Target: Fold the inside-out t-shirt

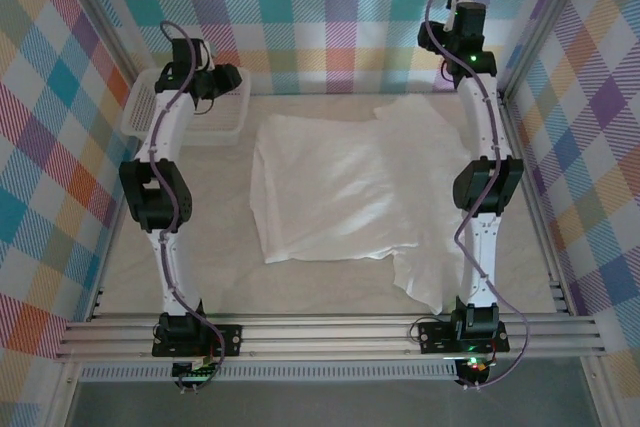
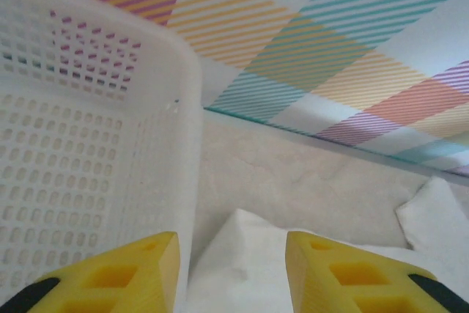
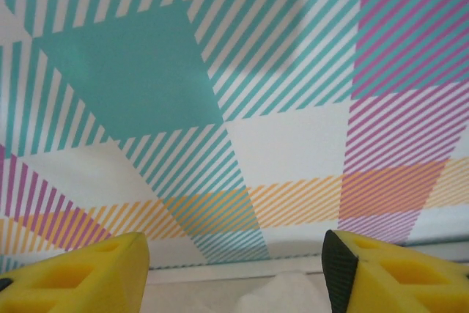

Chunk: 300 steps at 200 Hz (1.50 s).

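Observation:
The inside-out t-shirt (image 1: 340,187) lies spread across the middle of the table, white and rumpled, with one part reaching to the back right and a flap hanging toward the front right. My left gripper (image 1: 228,79) hovers at the back left beside the basket. In the left wrist view it (image 2: 231,276) stands open, a corner of the t-shirt (image 2: 249,269) lying below the gap, untouched by either yellow finger. My right gripper (image 1: 462,29) is raised at the back right, facing the wall. Its jaws (image 3: 234,276) are wide open, with a tip of the t-shirt (image 3: 282,295) low between them.
A white plastic mesh basket (image 1: 190,112) stands at the back left corner, close against my left fingers (image 2: 88,144). Checked walls close the table in on three sides. A metal rail (image 1: 330,332) runs along the front edge.

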{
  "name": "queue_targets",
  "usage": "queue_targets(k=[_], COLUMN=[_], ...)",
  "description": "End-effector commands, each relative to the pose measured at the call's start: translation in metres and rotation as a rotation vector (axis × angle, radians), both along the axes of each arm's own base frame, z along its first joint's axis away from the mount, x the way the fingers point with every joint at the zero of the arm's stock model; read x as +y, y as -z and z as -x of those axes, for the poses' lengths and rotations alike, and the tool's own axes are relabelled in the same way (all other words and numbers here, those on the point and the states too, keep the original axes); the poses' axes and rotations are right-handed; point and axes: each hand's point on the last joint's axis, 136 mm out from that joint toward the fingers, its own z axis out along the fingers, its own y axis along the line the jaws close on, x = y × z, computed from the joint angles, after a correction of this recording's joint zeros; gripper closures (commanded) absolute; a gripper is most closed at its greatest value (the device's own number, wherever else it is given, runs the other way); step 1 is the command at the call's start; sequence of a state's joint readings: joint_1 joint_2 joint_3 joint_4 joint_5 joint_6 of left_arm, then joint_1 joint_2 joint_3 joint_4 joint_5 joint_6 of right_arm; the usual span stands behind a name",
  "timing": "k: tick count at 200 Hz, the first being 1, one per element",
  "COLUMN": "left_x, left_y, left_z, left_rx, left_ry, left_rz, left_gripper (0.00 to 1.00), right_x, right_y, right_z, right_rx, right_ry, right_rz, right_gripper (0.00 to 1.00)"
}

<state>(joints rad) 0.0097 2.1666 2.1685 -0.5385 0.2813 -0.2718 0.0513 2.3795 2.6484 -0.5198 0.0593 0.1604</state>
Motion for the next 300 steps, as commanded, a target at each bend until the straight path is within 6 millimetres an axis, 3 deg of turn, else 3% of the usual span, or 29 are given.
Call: queue_targets(k=[1, 9, 20, 28, 29, 30, 54, 58, 82, 99, 115, 129, 165, 204, 237, 254, 274, 286, 300], left_x=[-0.015, -0.028, -0.051, -0.076, -0.08, -0.082, -0.147, -0.156, -0.195, -0.199, -0.19, -0.174, -0.133, -0.084, -0.062, -0.057, -0.052, -0.055, -0.068], left_y=[-0.13, -0.132, -0.121, -0.107, -0.108, -0.105, -0.037, -0.024, 0.061, 0.11, 0.145, 0.167, 0.224, 0.242, 0.226, 0.217, 0.192, 0.165, 0.128], left_z=[0.055, 0.072, 0.094, 0.112, 0.114, 0.116, 0.162, 0.168, 0.195, 0.201, 0.201, 0.199, 0.189, 0.165, 0.121, 0.098, 0.076, 0.069, 0.073], left_rx=[-0.212, -0.2, -0.156, -0.12, -0.12, -0.112, 0.025, 0.05, 0.219, 0.321, 0.397, 0.447, 0.542, 0.575, 0.491, 0.451, 0.371, 0.315, 0.248], left_ry=[0.031, 0.036, 0.056, 0.089, 0.093, 0.096, 0.164, 0.171, 0.221, 0.21, 0.163, 0.09, -0.047, -0.135, -0.146, -0.141, -0.144, -0.123, -0.069], left_rz=[0.044, 0.051, 0.06, 0.059, 0.059, 0.058, 0.011, 0.006, -0.03, -0.075, -0.124, -0.184, -0.188, -0.214, -0.179, -0.154, -0.115, -0.074, -0.009], left_gripper=[0.57, 0.57, 0.57, 0.57, 0.58, 0.58, 0.67, 0.7, 0.88, 1.0, 1.0, 1.0, 1.0, 1.0, 1.0, 1.0, 1.0, 1.0, 0.9], right_x=[0.008, 0.005, 0.001, 0.0, -0.001, 0.0, -0.017, -0.022, -0.054, -0.067, -0.066, -0.056, -0.035, -0.019, -0.001, 0.004, 0.003, -0.001, -0.016], right_y=[-0.094, -0.083, -0.07, -0.046, -0.05, -0.04, 0.02, 0.038, 0.116, 0.169, 0.208, 0.235, 0.294, 0.322, 0.32, 0.302, 0.262, 0.235, 0.21], right_z=[0.064, 0.079, 0.103, 0.119, 0.121, 0.123, 0.17, 0.178, 0.216, 0.231, 0.235, 0.235, 0.235, 0.222, 0.184, 0.158, 0.136, 0.138, 0.157], right_rx=[-0.08, -0.008, 0.084, 0.168, 0.159, 0.185, 0.294, 0.316, 0.444, 0.576, 0.675, 0.758, 0.931, 0.974, 0.958, 0.913, 0.852, 0.807, 0.749], right_ry=[-0.044, -0.027, -0.01, -0.002, -0.001, 0.0, 0.076, 0.1, 0.242, 0.308, 0.317, 0.29, 0.283, 0.285, 0.233, 0.199, 0.157, 0.146, 0.179], right_rz=[-0.046, -0.058, -0.072, -0.078, -0.081, -0.08, -0.165, -0.198, -0.441, -0.501, -0.523, -0.573, -0.691, -0.678, -0.685, -0.691, -0.675, -0.626, -0.559], right_gripper=[0.34, 0.32, 0.3, 0.29, 0.29, 0.29, 0.32, 0.34, 0.55, 0.69, 0.88, 0.97, 1.0, 1.0, 1.0, 1.0, 1.0, 0.97, 0.91])
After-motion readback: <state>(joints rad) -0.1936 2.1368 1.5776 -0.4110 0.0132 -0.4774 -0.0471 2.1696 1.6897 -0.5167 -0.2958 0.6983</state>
